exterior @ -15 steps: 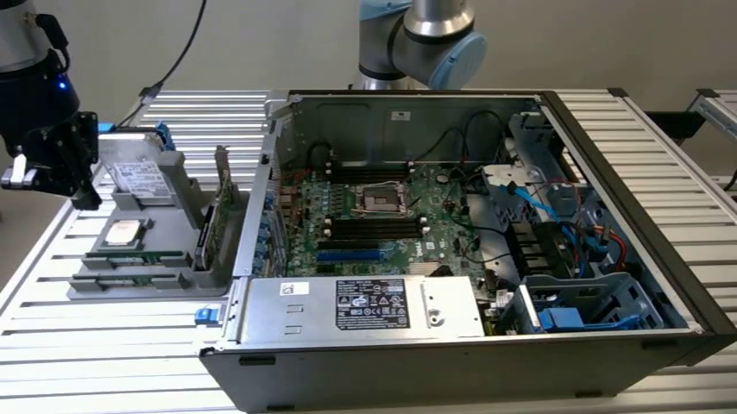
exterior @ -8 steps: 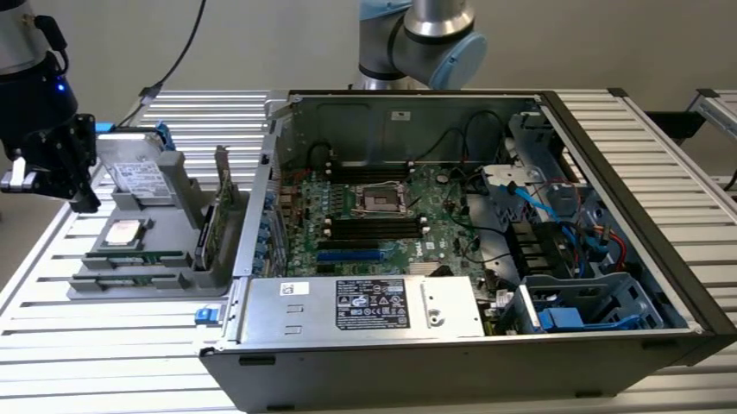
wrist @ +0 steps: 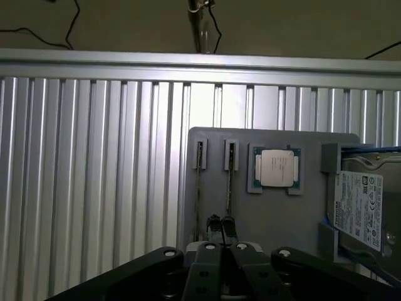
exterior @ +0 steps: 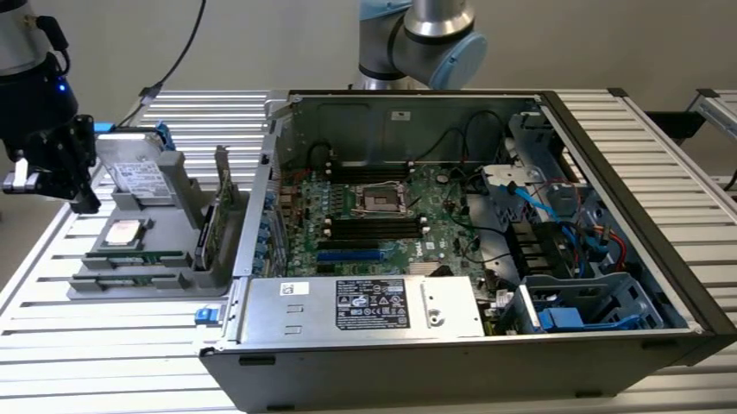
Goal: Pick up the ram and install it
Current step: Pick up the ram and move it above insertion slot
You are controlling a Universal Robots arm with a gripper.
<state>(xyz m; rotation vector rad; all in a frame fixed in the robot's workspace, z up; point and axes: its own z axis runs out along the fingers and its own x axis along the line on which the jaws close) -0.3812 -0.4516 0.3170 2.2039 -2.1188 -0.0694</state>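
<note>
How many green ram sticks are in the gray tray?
2. One ram stick stands on edge beside the silver processor chip; the second ram stick sits in the next slot of the gray tray. More could be hidden elsewhere.

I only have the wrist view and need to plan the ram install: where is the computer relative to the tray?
Observer: The open computer case sits right beside the grey tray, on the exterior view's right of it.
Operator: Any ram slots visible?
Observer: Yes, black slots run on the motherboard on both sides of the processor socket.
Operator: How high is the hand?
Observer: The hand hangs above the table, on the exterior view's left of the tray, touching nothing.
</note>
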